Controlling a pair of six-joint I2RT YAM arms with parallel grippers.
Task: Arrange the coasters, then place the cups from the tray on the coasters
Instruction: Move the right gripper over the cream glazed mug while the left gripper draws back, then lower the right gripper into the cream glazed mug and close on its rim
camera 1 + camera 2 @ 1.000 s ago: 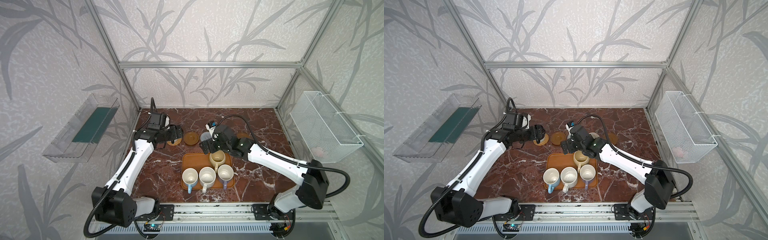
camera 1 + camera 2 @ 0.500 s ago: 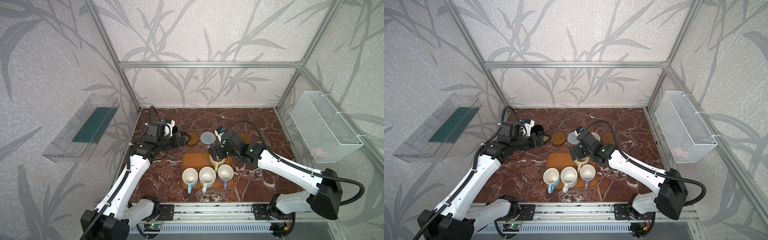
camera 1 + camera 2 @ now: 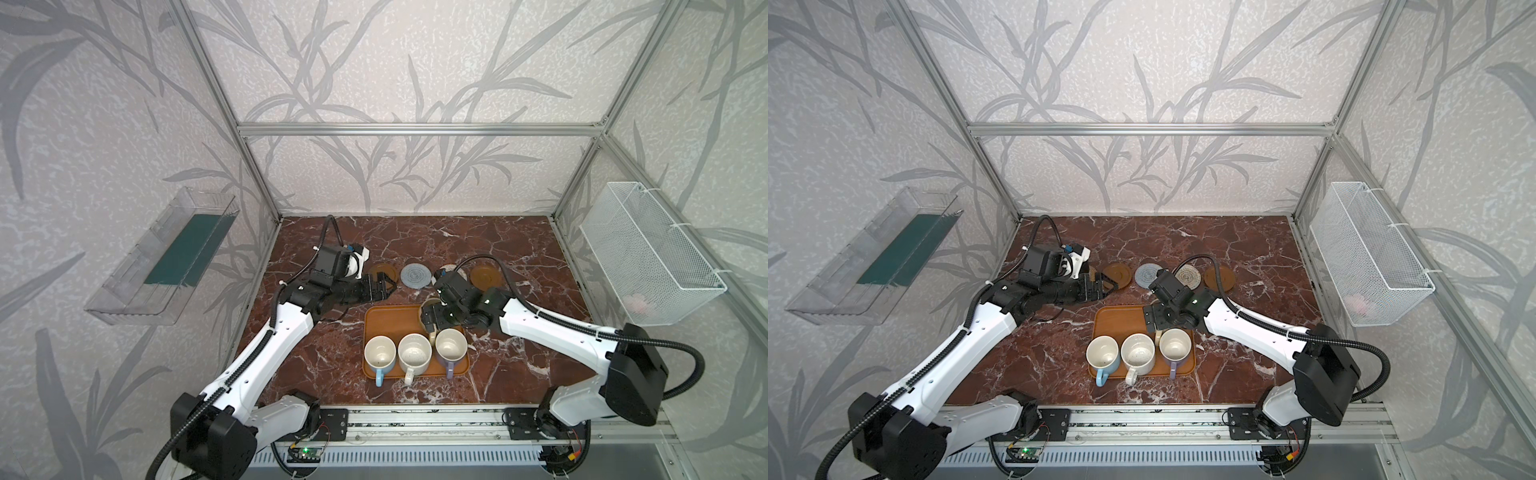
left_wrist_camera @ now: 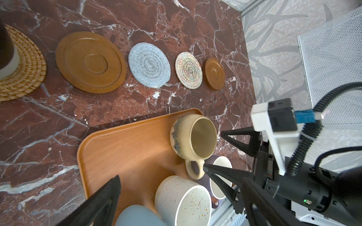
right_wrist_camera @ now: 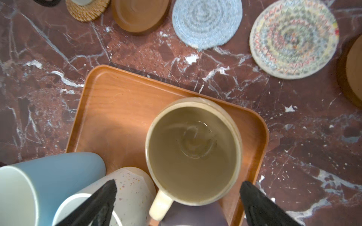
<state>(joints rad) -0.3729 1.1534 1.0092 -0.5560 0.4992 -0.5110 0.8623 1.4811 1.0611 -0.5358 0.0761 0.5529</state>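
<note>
In both top views we see the tray on the red table, near the front. Three cups stand in a row on its near side: the blue cup, the speckled cup and the purple cup. Behind the tray the coasters lie in a row: the left brown coaster, the blue coaster, the cream coaster and the right brown coaster. The left fingers are spread and hold nothing; they hang just by the left brown coaster. The right arm reaches over the back right corner of the tray.

In the left wrist view the black cup stands on the straw coaster, at the end of the row next to the left brown coaster. The cream cup stands on the tray, its handle toward the purple cup. The right fingers are spread over it.

In the right wrist view the right fingers are wide apart, one on each side of the cream cup, and they squeeze nothing. The purple cup and the speckled cup stand just beside it.
</note>
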